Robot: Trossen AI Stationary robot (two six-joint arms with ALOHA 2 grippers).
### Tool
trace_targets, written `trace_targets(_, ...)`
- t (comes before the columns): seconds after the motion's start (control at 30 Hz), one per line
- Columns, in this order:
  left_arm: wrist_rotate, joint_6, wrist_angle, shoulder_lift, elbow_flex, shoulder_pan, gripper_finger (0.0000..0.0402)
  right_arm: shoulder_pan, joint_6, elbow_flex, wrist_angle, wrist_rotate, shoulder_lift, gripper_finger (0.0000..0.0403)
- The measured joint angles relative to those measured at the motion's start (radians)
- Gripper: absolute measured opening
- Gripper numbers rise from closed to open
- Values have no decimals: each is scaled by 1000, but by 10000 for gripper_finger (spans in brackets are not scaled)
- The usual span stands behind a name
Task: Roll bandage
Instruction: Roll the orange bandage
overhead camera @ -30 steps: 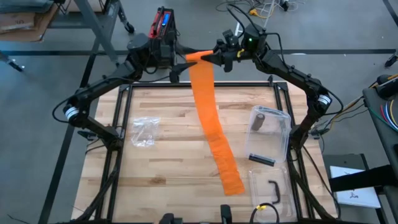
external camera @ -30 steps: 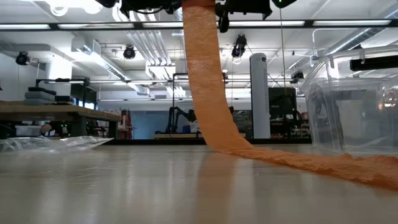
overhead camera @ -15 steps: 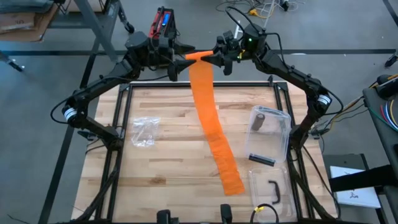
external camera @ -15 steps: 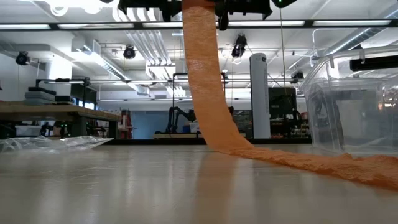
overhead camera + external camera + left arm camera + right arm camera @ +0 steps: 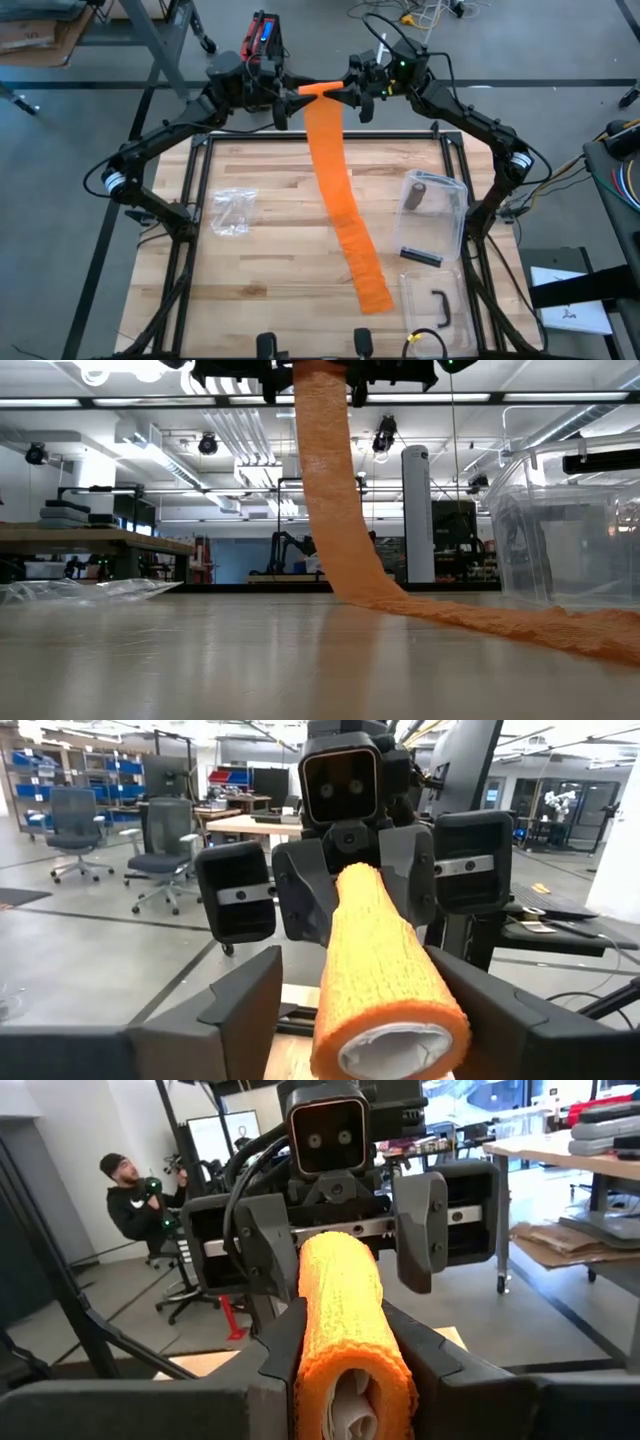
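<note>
Hanging orange bandage (image 5: pixel 340 190), roll (image 5: pixel 385 970) seemingly tight

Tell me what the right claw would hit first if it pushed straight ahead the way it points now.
The right claw grips one end of the orange bandage roll. Straight ahead along it sits the left claw, facing it, so it would likely meet that first.

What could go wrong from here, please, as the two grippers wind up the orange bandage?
The left gripper stands open around the roll, so only the right gripper clamps it; a slip could drop it. The loose tail lies slanted across the table, so it may wind unevenly. It passes near the clear bin and might brush it.
</note>
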State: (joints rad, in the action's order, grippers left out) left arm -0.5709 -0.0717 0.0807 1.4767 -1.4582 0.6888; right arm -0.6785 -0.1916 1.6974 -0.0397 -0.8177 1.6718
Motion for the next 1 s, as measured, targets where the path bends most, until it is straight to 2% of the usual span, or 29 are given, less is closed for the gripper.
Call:
trace_targets(0.17,-6,10,1,0,0,0,204,0,18,0,-1,2,0,89)
trace_targets(0.43,-86,9,5,1,0,0,177,1,109,0,-3,-6,0,89)
trace_targets(0.73,-93,4,30,1,0,-1,157,1,139,0,-2,-5,0,89)
trace_targets(1.0,-93,9,23,4,1,-1,105,0,141,0,0,-1,0,89)
